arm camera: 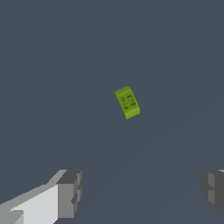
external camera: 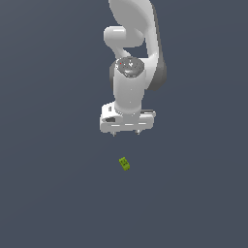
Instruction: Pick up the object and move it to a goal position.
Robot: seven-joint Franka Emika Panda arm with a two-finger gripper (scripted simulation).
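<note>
Hovering with the white two-fingered gripper (external camera: 126, 132) spread wide, holding nothing; the tiny lime-green rectangular block (external camera: 124, 163) lies apart at its 6 o'clock in my exterior view, so I judge this a pre-grasp line-up.

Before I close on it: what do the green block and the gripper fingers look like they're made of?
Green block: looks like matte plastic, a flat lime colour with no shine and small dark marks on top; being a render, that is a guess. Fingers: dull grey and boxy, possibly rubber or plastic pads, on a smooth white gripper that looks like painted metal or plastic.
</note>
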